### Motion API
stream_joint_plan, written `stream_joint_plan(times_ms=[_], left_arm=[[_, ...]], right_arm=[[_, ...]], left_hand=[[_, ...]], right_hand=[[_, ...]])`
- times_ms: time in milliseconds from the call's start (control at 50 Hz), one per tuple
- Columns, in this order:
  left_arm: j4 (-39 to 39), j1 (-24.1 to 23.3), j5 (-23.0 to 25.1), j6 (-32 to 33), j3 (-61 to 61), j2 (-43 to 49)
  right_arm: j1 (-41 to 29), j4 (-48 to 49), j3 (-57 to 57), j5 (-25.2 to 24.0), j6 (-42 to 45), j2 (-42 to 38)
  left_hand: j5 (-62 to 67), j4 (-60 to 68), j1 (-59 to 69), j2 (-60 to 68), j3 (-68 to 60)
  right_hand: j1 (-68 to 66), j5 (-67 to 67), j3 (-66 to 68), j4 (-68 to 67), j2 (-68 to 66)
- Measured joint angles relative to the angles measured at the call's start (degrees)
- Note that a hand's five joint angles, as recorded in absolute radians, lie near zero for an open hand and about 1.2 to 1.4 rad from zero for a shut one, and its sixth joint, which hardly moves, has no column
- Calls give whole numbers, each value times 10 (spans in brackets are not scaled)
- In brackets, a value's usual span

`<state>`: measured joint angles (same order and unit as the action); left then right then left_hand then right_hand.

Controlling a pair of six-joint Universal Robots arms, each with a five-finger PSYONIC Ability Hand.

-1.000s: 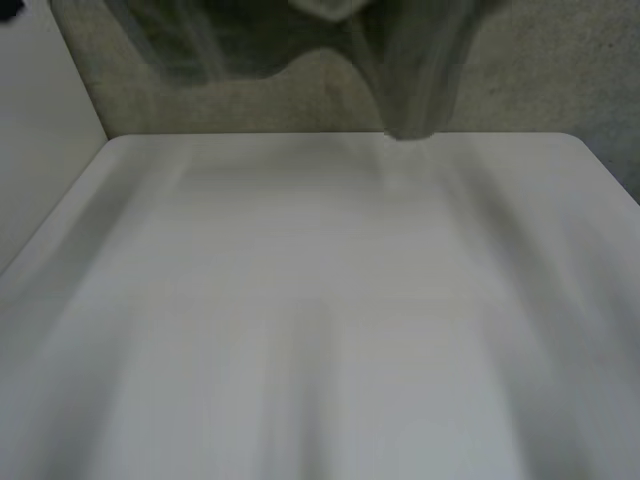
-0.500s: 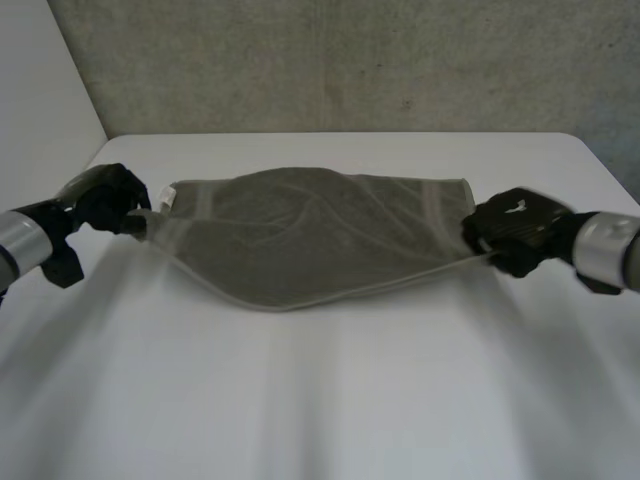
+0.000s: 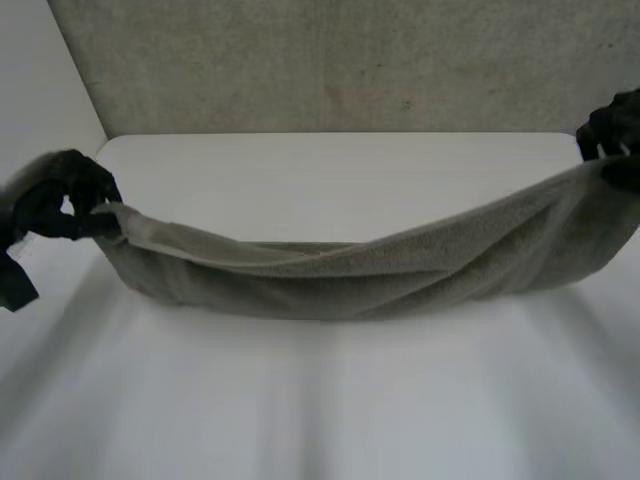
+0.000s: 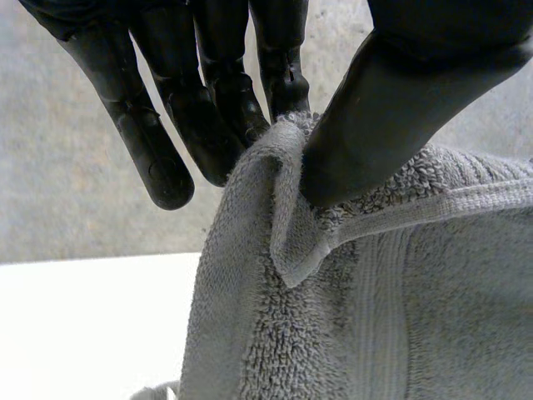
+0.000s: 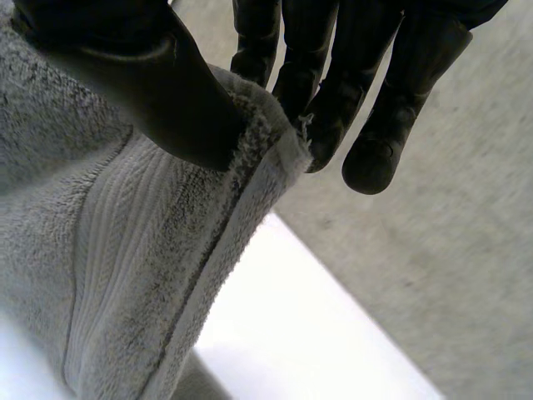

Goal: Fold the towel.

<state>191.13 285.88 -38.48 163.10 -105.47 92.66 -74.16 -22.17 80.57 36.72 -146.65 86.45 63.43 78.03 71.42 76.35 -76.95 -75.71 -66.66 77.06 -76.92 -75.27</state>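
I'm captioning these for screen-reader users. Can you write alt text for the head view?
A grey towel hangs stretched between the robot's two black hands, sagging in the middle over a white table. The left hand pinches one end near the table's left edge; the right hand holds the other end, higher, at the right.

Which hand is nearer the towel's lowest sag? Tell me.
Left. The left hand pinches the towel corner closer to the sag; the right hand pinches the opposite corner, higher and farther off.
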Motion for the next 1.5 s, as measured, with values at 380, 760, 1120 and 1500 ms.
stream_joint_plan(times_ms=[380,760,1120,1500], left_arm=[[38,-121,-182,5,183,276],[32,-181,-269,8,273,369],[-14,-189,-276,24,244,294],[-7,-188,-269,309,109,187]], right_arm=[[-105,6,-190,144,-52,-325],[-148,62,-300,233,-113,-439],[-151,68,-295,271,-125,-330],[-136,65,-45,213,-64,-124]], left_hand=[[0,0,0,0,0],[-38,-83,-42,-81,84],[-572,-599,-537,-583,590],[-574,-599,-537,-583,590]], right_hand=[[0,0,0,0,0],[231,236,-227,228,234],[621,632,-634,628,617],[624,632,-636,628,617]])
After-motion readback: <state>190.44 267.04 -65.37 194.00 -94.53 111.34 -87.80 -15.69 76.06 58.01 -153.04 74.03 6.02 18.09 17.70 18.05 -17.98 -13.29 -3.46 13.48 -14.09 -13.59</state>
